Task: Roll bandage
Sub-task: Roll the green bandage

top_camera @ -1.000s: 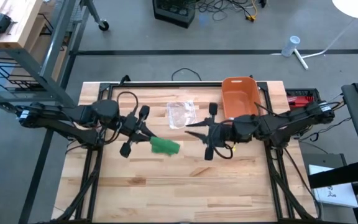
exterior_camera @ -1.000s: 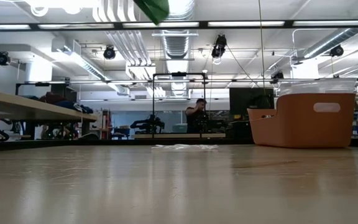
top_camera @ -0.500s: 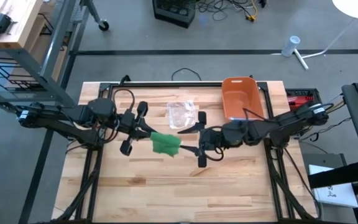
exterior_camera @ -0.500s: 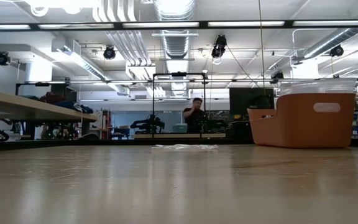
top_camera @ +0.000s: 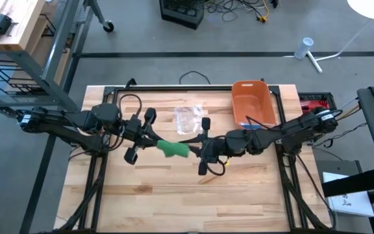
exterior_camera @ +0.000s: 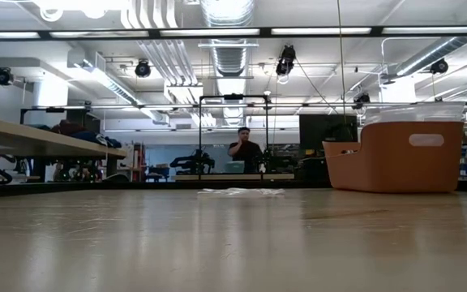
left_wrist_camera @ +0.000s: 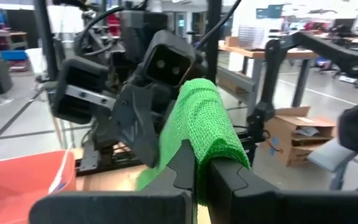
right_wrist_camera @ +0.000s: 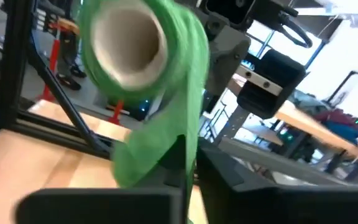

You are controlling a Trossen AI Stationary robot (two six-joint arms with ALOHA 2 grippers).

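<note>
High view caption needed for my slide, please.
The left gripper pinches a green bandage above the table as the right one closes on it.

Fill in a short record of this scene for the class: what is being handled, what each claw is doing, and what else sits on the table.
item handled: green bandage on a cardboard core, held up off the table between the two arms
left claw: shut on the bandage
right claw: closing on the bandage
orange bin: at the far side of the table, right of centre
clear plastic wrapper: lying flat beside the bin
table: light wood
</note>
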